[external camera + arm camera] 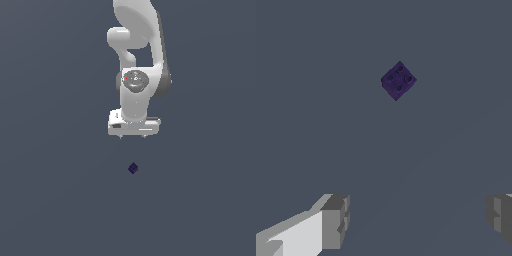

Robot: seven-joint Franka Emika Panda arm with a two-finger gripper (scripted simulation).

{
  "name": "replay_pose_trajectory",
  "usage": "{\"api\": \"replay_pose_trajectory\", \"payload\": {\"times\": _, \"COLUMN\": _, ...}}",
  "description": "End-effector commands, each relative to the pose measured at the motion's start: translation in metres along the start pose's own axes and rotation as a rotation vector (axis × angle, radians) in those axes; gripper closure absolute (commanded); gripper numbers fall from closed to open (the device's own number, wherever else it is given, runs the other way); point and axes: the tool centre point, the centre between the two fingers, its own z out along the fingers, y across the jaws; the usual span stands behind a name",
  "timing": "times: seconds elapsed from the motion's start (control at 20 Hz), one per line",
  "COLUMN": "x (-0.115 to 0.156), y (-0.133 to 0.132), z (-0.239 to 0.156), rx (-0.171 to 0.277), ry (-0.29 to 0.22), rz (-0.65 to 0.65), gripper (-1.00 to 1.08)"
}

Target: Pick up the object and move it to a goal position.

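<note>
Flat dark slate-grey surface (50, 200) fills both views, no visible edges or markings. White Panda arm (137, 55) comes down from the top of the exterior view, wrist pointing straight down. Gripper (132, 137) hangs above the surface, holding nothing; only short finger stubs show under the white hand body in the exterior view. Wrist view shows the two grey fingertips (336, 220) wide apart, one at each side of the picture, bare surface between them, so the jaws stand spread.

Object (133, 168) is a tiny dark purple cube, much smaller than the hand. It sits alone on the surface, below the gripper in the exterior view and roughly in line with it, well apart, no contact. Wrist view gives a closer look at the object (398, 80): four round studs on its top face, like a small building brick, and it is rotated so a corner points toward the camera rather than a flat side. It lies ahead of the fingertips, outside the gap between them.

Cannot tell the exact height of the gripper over the surface.
</note>
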Motion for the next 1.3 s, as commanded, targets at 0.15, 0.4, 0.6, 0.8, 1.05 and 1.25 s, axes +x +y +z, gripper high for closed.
{"api": "replay_pose_trajectory", "payload": {"times": 0.15, "x": 0.001, "y": -0.007, "z": -0.001, "rx": 0.0, "ry": 0.002, "rz": -0.015, "gripper": -0.92}}
{"api": "replay_pose_trajectory", "payload": {"times": 0.4, "x": 0.004, "y": -0.036, "z": -0.006, "rx": 0.002, "ry": 0.008, "rz": -0.071, "gripper": -0.92}}
{"api": "replay_pose_trajectory", "payload": {"times": 0.6, "x": 0.003, "y": -0.039, "z": -0.007, "rx": 0.003, "ry": 0.009, "rz": -0.072, "gripper": -0.92}}
{"api": "replay_pose_trajectory", "payload": {"times": 0.8, "x": 0.006, "y": -0.037, "z": -0.006, "rx": 0.002, "ry": 0.01, "rz": -0.085, "gripper": -0.92}}
{"api": "replay_pose_trajectory", "payload": {"times": 1.05, "x": 0.014, "y": -0.035, "z": -0.002, "rx": 0.0, "ry": 0.014, "rz": -0.135, "gripper": -0.92}}
{"api": "replay_pose_trajectory", "payload": {"times": 1.25, "x": 0.025, "y": -0.032, "z": 0.003, "rx": -0.003, "ry": 0.02, "rz": -0.198, "gripper": -0.92}}
